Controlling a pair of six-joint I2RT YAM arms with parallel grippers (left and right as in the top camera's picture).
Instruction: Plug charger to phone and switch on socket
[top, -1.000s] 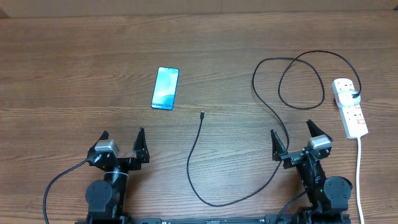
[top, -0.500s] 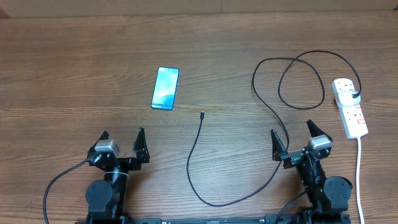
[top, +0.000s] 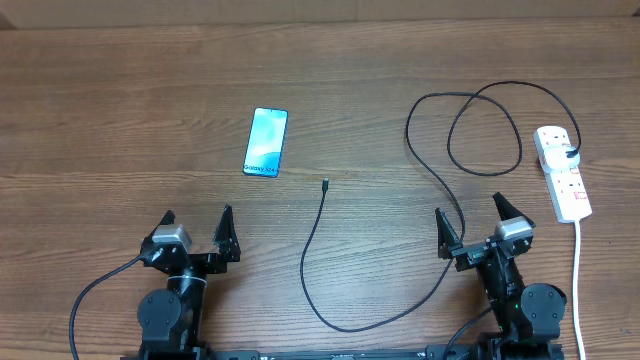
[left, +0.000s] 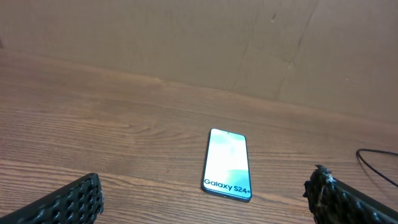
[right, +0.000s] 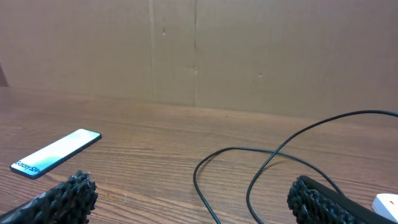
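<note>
The phone (top: 266, 142) lies flat on the wooden table, screen lit light blue, "Galaxy S24" text at its near edge; it also shows in the left wrist view (left: 227, 164) and the right wrist view (right: 56, 152). The black charger cable (top: 320, 250) curves across the table, its small tip (top: 326, 184) lying free right of the phone, its black plug (top: 571, 153) in the white socket strip (top: 562, 172). The cable loops show in the right wrist view (right: 261, 168). My left gripper (top: 196, 238) is open and empty near the front edge. My right gripper (top: 470, 228) is open and empty, left of the strip.
The strip's white cord (top: 579, 280) runs toward the front edge at the far right. A brown cardboard wall (left: 199, 43) stands behind the table. The cable's loops (top: 485, 125) lie between the right gripper and the back.
</note>
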